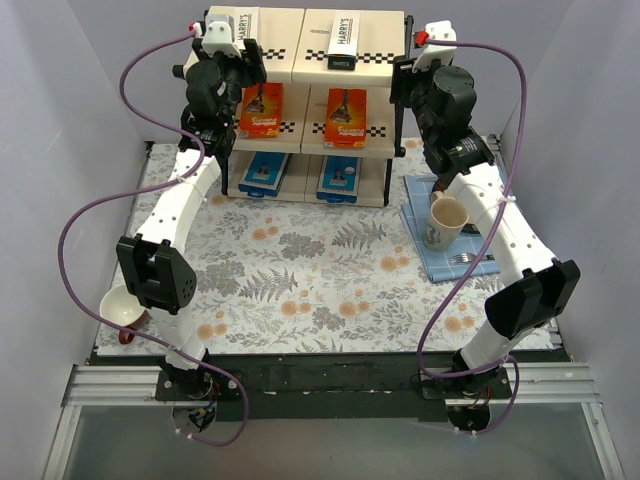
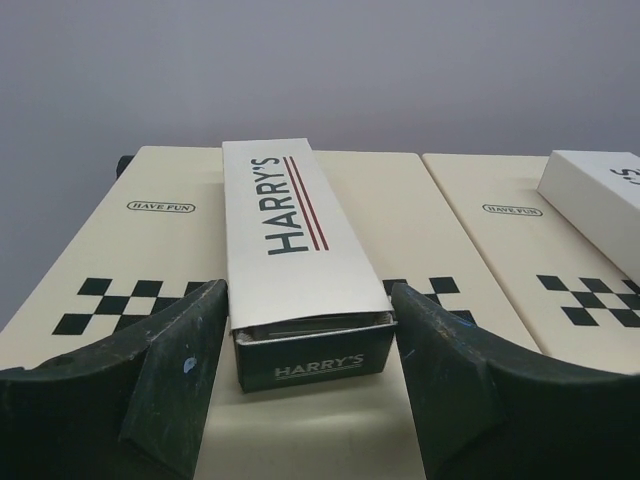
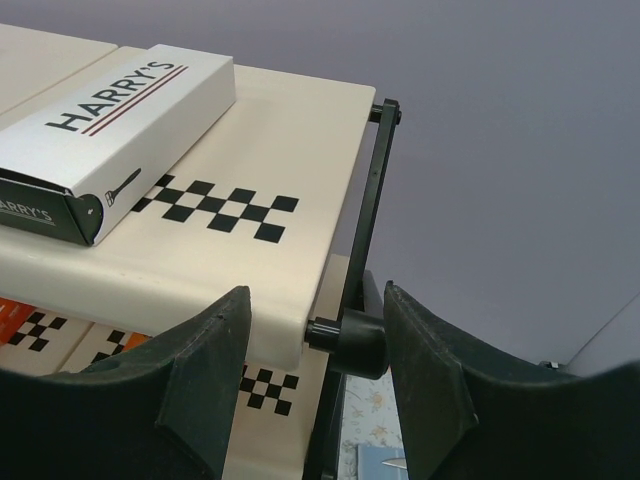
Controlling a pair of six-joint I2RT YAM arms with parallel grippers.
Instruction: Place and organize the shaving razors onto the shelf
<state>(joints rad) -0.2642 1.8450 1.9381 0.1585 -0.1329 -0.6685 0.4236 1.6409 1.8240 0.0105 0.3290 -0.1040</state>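
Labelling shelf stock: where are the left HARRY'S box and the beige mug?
left HARRY'S box (image 2: pixel 290 225): left wrist view, white sleeve top.
beige mug (image 1: pixel 447 218): top external view, inside its mouth.

Shelf (image 1: pixel 385 35): black frame, cream boards, checkered strips, three tiers.
Top: left HARRY'S box (image 2: pixel 290 240) and right HARRY'S box (image 1: pixel 343 40), white, flat, one per board.
Middle: left orange card (image 1: pixel 262 112), right orange card (image 1: pixel 345 120).
Bottom: left blue-and-white box (image 1: pixel 265 172), right blue-and-white box (image 1: pixel 340 178).

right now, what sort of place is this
Probably a robot test cell dressed as a small shop display, not a real store: plain grey walls surround a floral tablecloth, and a three-tier shelf holds razor packs in neat pairs.
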